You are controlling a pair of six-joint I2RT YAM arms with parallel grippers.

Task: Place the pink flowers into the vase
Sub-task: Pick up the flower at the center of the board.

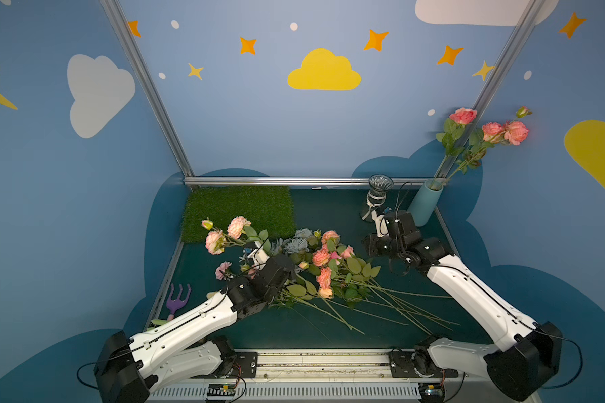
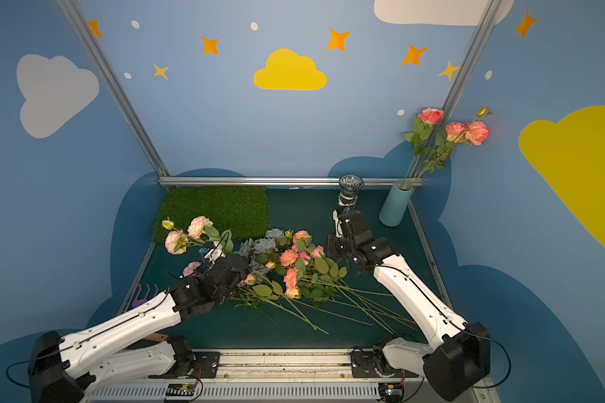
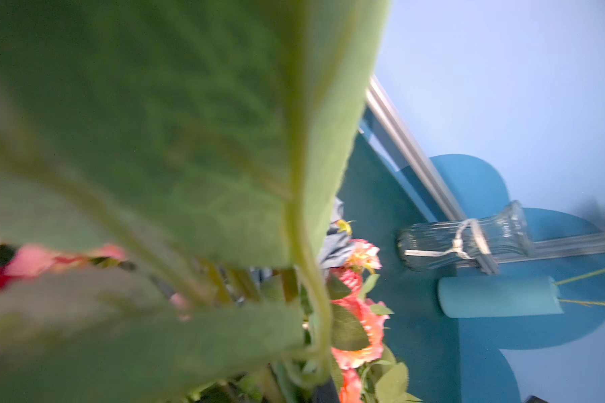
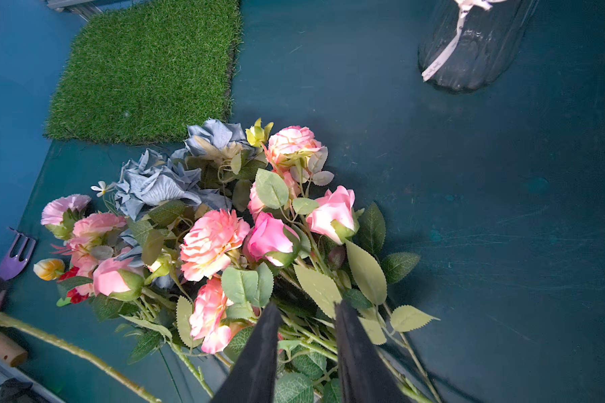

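Note:
A loose pile of pink flowers with long green stems lies on the dark table in both top views. My left gripper is shut on the stem of one branch of pink flowers, held up over the pile's left end. Blurred green leaves fill the left wrist view and hide the jaws. The teal vase stands at the back right and holds two stems of pink flowers. My right gripper is open with nothing between its fingers, hanging above the pile's leaves, close to the glass vase.
A clear glass vase with a white ribbon stands left of the teal one. Grey-blue flowers lie in the pile. A grass mat covers the back left. A purple toy fork lies by the left edge.

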